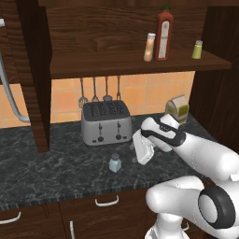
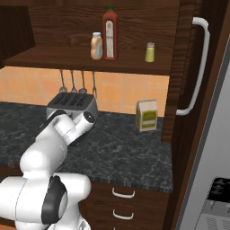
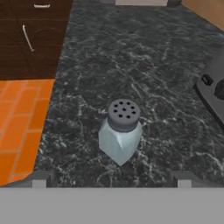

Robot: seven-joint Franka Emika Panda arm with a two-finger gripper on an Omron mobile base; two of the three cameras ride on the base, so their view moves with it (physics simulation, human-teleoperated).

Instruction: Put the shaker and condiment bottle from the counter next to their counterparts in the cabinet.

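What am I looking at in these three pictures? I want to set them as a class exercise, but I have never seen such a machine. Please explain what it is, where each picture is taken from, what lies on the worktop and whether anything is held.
This is a rendered kitchen with a white robot arm on a base. Two pictures come from cameras on that base, behind the arm to its left and right. The third looks along the hand, down at the counter.

On the black marbled counter stand a toaster, a small carton and a pale blue-grey shaker with a grey cap.

On the cabinet shelf above stand an orange-tan condiment bottle, a tall red sauce bottle and a yellow-green shaker.

The gripper hangs beside the blue-grey shaker. Its fingers are open and apart from it, so nothing is held.
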